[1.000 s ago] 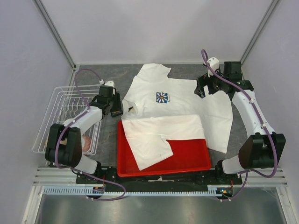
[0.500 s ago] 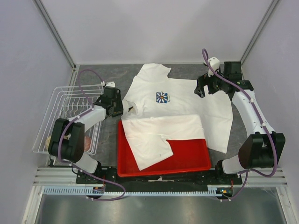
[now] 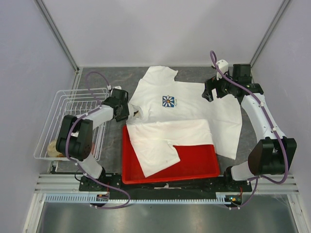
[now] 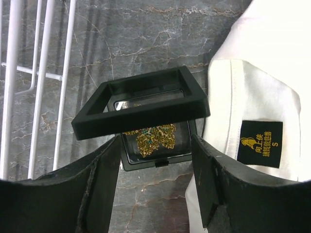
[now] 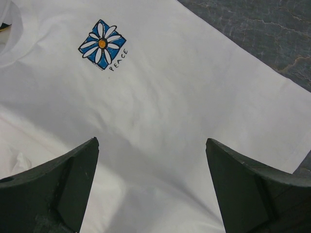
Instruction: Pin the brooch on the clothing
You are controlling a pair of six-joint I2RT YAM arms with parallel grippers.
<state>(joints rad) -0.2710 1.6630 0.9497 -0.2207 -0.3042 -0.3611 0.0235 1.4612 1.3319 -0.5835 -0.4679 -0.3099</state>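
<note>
The brooch [image 4: 150, 138], a small gold ornament, lies inside a black square box [image 4: 155, 159] whose hinged lid [image 4: 141, 104] stands raised. The box sits on the marble table next to the collar of the clothing [image 4: 257, 73], a white T-shirt [image 3: 189, 107] spread flat with a blue daisy print [image 3: 168, 101]. My left gripper [image 4: 155, 148] is open, its fingers [image 4: 99, 182] on either side of the box's near edge, holding nothing. My right gripper [image 5: 150, 145] hangs open above the shirt's front, below the daisy print [image 5: 102, 43]. In the top view it [image 3: 214, 91] is over the shirt's lower body.
A red tray [image 3: 199, 162] at the front middle is partly covered by the shirt [image 3: 163, 138]. A white wire basket [image 3: 63, 116] stands at the left, its bars [image 4: 39, 82] close to the box. A black size label [image 4: 260, 141] shows inside the collar.
The left arm has swung its elbow inward and its gripper has moved slightly down. The right arm has not moved.
</note>
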